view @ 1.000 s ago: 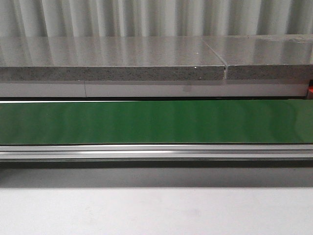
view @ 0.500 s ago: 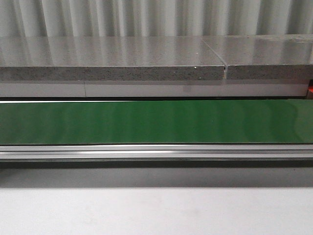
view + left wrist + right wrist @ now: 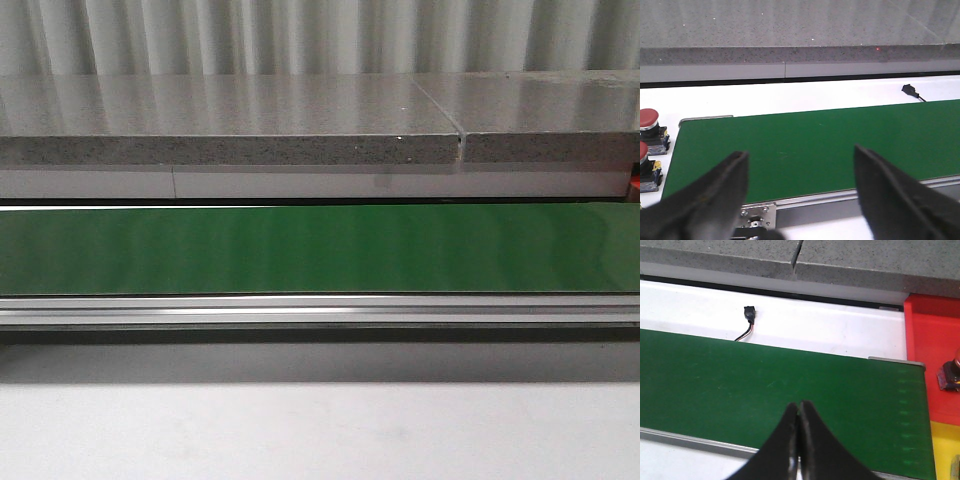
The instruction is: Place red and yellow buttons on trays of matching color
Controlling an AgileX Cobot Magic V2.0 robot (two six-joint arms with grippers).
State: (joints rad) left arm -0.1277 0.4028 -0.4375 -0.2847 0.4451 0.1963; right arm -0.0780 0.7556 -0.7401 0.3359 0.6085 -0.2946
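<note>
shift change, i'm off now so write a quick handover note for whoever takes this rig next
Left gripper: open, empty, above the near edge of the green belt.
Right gripper: shut, empty, above the other end of the belt.
Two red buttons stand on the white surface beside the left end of the belt, not picked yet.
Red tray sits past the right end of the belt, with a partly cut-off object already on it; I cannot tell whether it is a button. Yellow tray lies next to it.
No buttons on the belt. No yellow button in view.
Left: both red buttons, at least.
</note>
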